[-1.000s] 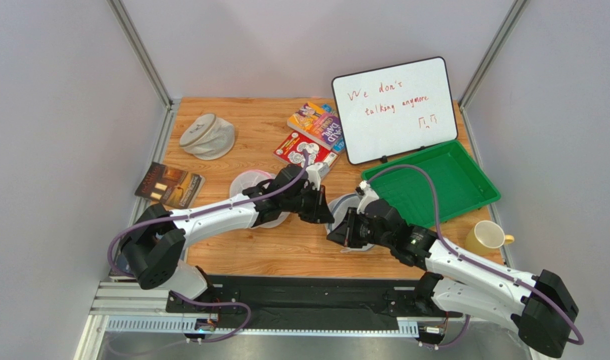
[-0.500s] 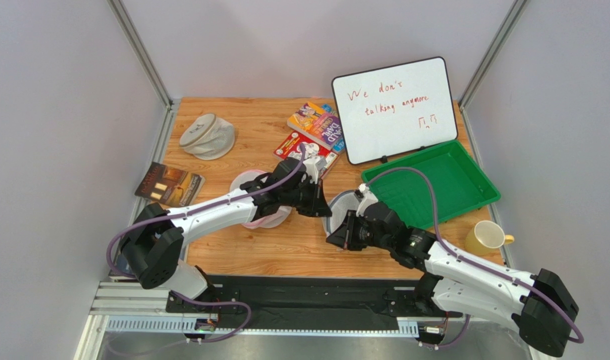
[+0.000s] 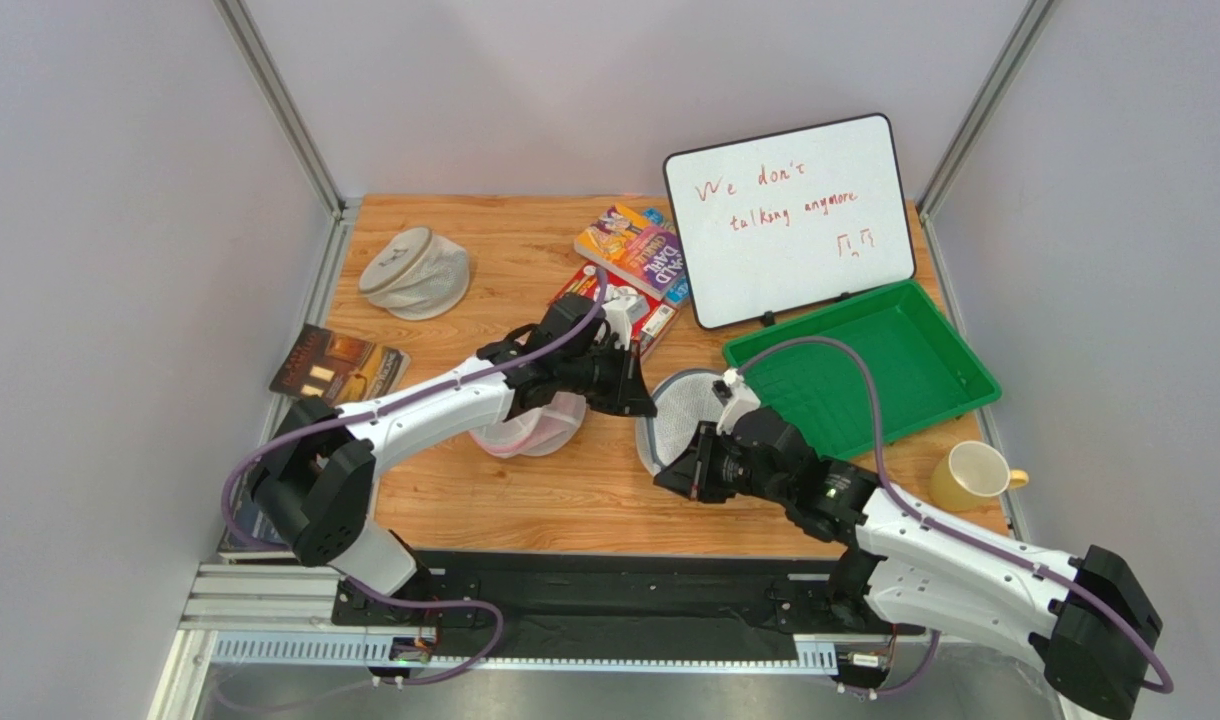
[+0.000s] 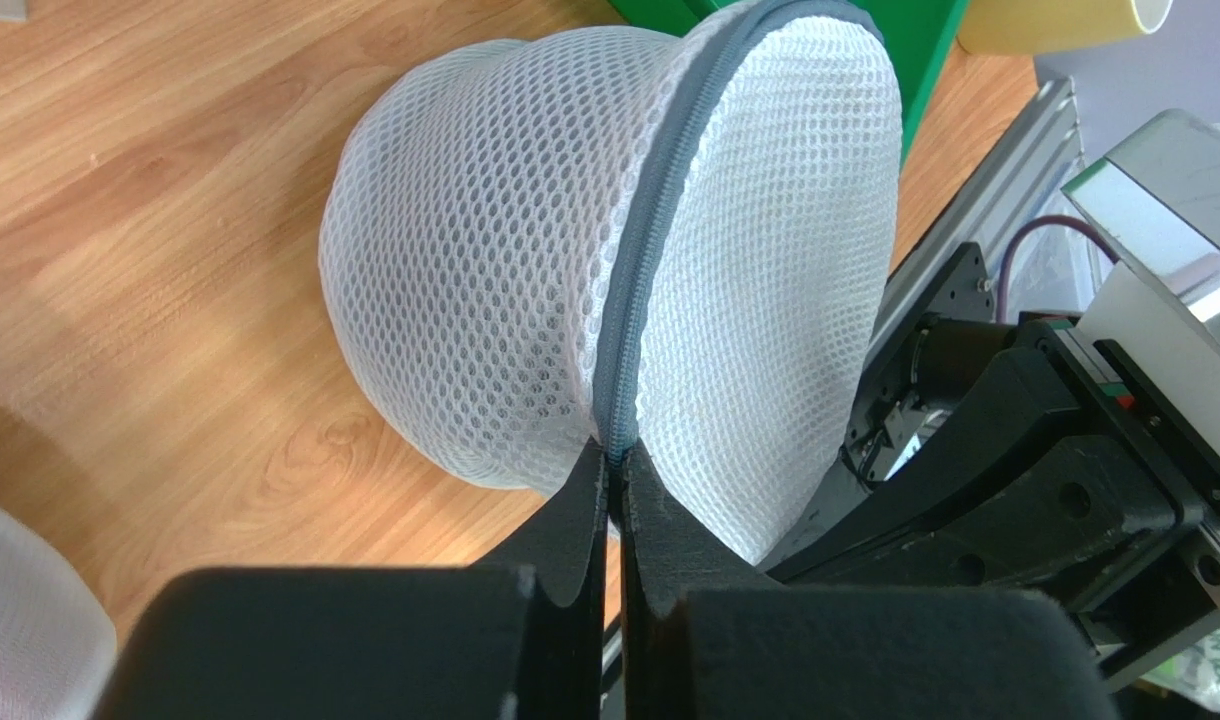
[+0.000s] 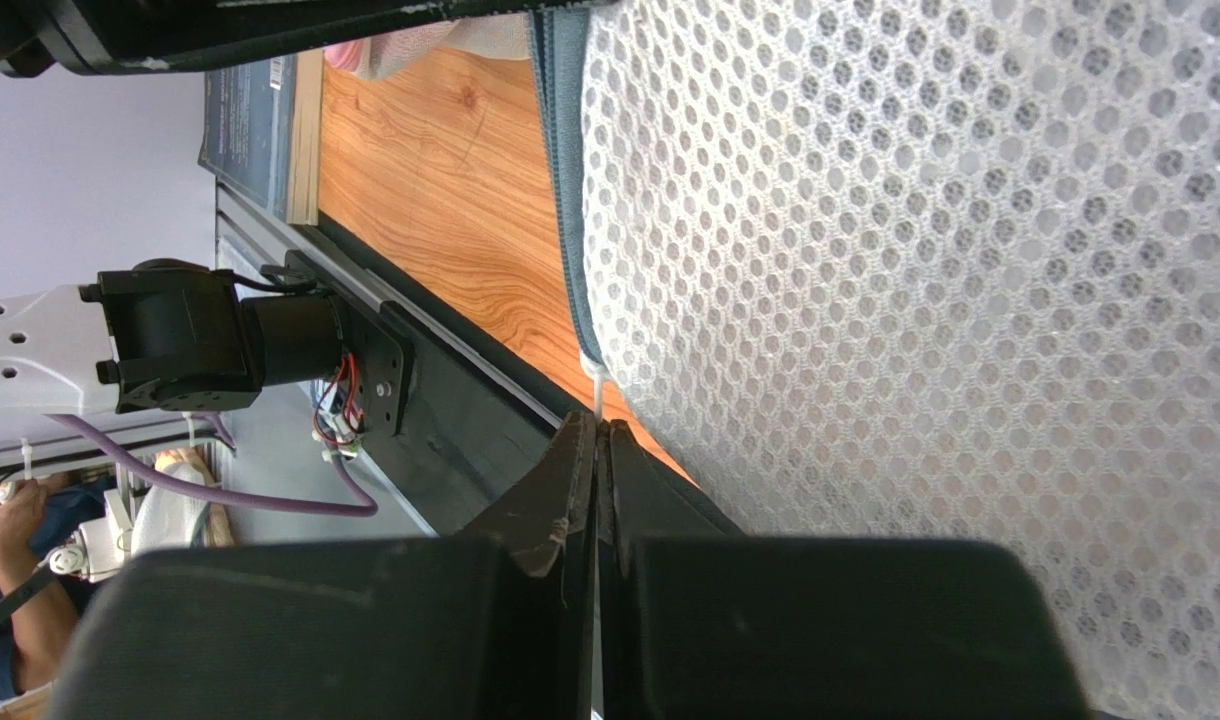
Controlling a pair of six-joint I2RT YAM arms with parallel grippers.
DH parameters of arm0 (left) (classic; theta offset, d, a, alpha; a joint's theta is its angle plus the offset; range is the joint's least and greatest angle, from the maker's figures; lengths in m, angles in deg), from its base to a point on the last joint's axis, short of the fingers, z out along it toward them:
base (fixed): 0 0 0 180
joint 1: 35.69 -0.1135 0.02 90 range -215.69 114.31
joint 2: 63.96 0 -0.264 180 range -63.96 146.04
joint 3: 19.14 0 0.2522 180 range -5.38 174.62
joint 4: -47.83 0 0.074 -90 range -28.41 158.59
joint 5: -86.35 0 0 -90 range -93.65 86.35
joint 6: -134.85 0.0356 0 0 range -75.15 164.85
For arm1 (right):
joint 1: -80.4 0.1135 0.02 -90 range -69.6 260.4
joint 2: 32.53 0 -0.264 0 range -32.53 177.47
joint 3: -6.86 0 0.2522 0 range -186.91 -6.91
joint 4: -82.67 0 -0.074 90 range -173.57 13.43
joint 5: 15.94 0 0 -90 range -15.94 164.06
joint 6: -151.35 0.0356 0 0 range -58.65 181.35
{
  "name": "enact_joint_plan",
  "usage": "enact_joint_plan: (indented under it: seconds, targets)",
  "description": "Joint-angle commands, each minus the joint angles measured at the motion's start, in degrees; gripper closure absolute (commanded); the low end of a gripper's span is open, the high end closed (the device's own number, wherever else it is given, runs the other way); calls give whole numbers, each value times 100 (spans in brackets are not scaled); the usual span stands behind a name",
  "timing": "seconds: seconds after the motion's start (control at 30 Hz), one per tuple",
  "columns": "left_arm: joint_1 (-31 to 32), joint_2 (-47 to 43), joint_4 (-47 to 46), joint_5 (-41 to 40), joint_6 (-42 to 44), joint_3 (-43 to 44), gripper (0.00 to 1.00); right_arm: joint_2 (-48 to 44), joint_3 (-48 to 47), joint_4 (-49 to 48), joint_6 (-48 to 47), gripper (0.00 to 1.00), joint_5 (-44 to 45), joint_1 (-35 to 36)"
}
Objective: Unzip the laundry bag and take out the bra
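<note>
The white mesh laundry bag (image 3: 694, 402) is held off the table, tilted, between my two grippers. In the left wrist view its grey-blue zipper (image 4: 649, 270) runs down the bag (image 4: 481, 300) into my left gripper (image 4: 616, 456), which is shut on the zipper rim. My right gripper (image 5: 598, 426) is shut on a thin white tab at the zipper's edge (image 5: 562, 180), with mesh (image 5: 947, 300) filling the right of that view. From above, the left gripper (image 3: 640, 396) is at the bag's left and the right gripper (image 3: 670, 470) below it. The bra is out of view.
A pink-tinted mesh bag (image 3: 523, 432) lies under my left arm. A beige-grey bag (image 3: 415, 272) and a book (image 3: 337, 369) are at the left. Colourful books (image 3: 634, 258), a whiteboard (image 3: 789, 215), a green tray (image 3: 932, 383) and a yellow mug (image 3: 974, 474) are at the back and right.
My left gripper has pulled toward the back of the table with the zipper rim, and the bag's round face has tipped up more. The right gripper has barely moved.
</note>
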Motion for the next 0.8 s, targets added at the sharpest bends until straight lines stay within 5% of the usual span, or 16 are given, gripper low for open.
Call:
enact_joint_plan:
  seconds: [0.0, 0.17, 0.37, 0.5, 0.77]
  targets:
    - [-134, 207, -176, -40, 499, 439, 100, -17, 10, 92, 70, 100, -277, 108]
    - [-187, 454, -132, 144, 780, 492, 100, -8, -578, 905, -411, 94, -224, 108]
    - [-204, 480, -35, 154, 1211, 448, 100, -200, -1923, 2595, -1308, 52, 732, 99]
    - [-222, 515, 9, 189, 1466, 439, 100, -385, -2205, 3036, -1608, 47, 1663, -41]
    - [-240, 551, 88, 312, 1598, 457, 100, -289, -2144, 3344, -2004, 47, 1939, -1192]
